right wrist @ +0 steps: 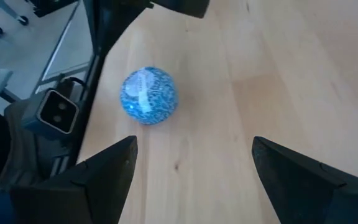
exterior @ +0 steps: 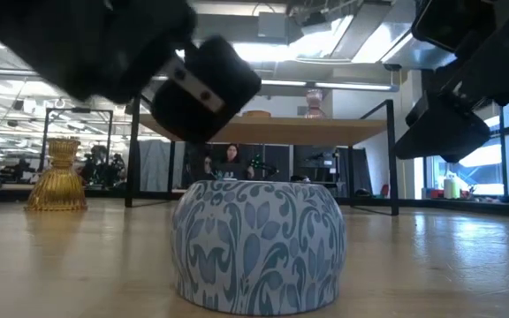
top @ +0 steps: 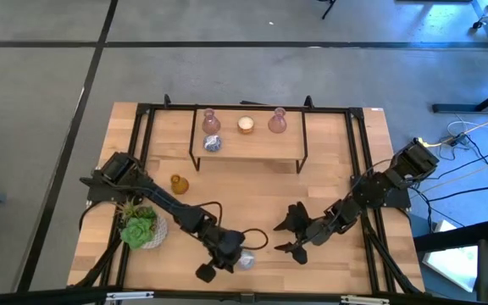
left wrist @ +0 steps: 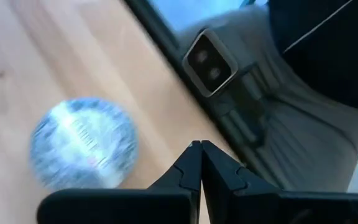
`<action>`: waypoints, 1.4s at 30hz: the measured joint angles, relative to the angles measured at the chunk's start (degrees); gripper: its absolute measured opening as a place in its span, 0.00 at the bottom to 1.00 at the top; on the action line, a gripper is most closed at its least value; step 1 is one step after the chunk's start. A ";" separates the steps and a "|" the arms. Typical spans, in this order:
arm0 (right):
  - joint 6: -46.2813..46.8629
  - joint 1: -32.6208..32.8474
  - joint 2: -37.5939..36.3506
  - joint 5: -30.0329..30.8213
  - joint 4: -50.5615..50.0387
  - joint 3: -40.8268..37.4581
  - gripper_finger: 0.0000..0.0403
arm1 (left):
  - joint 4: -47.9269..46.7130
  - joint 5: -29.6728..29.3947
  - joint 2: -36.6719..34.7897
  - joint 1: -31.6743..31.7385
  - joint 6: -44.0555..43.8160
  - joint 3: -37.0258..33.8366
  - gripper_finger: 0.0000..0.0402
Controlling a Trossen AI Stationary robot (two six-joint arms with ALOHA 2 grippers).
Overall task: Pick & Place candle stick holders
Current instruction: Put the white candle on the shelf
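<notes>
A silvery-blue round holder [top: 245, 260] stands on its base on the table near the front edge; it also shows in the low view [exterior: 256, 247]. My left gripper [top: 208, 269] is shut and empty just to the holder's left, pointing toward the near edge; in the left wrist view its gripper [left wrist: 200, 148] is apart from the holder [left wrist: 82, 143]. My right gripper [top: 289, 233] is open and empty to the holder's right, with the holder [right wrist: 149, 95] ahead of its fingers. An amber holder [top: 179, 183] stands on the table at mid-left.
A wooden shelf on a black frame [top: 248, 152] at the back carries two pink holders [top: 210, 121] [top: 277, 121], a cream-white one [top: 246, 125] and a second silvery-blue one [top: 213, 143]. A green succulent in a pale pot [top: 142, 229] stands at front left. Black rails [top: 363, 169] border the table.
</notes>
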 joint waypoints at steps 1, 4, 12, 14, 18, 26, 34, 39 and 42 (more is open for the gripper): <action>0.00 0.18 0.04 0.00 0.28 0.00 0.80 | 1.08 -0.04 0.00 -0.26 -0.43 0.00 0.00; -0.01 0.65 0.68 0.34 1.08 0.00 0.80 | 3.28 0.83 0.36 -0.95 -2.91 0.02 0.00; -0.24 0.68 3.84 3.43 1.28 0.00 0.80 | 11.42 10.55 6.40 -0.20 -5.21 0.02 0.00; -0.26 0.10 4.15 3.46 0.92 0.00 0.80 | 13.43 12.20 7.70 1.38 -4.01 0.02 0.00; -0.26 -1.04 4.15 3.46 1.42 0.00 0.80 | 14.63 12.67 8.22 3.99 0.43 0.00 0.00; -0.26 -1.38 4.15 3.44 3.12 0.00 0.80 | 13.18 11.59 8.17 6.74 5.25 0.04 0.00; 0.68 -1.27 4.15 3.44 5.91 0.00 0.80 | -0.45 1.75 7.67 7.73 5.69 0.24 0.00; 0.81 -0.90 4.15 3.00 6.30 0.00 0.80 | 4.61 -2.89 8.06 6.74 8.27 0.07 0.00; 0.81 0.68 4.15 2.91 5.93 0.00 0.80 | 5.76 -3.55 8.17 6.73 8.75 0.02 0.00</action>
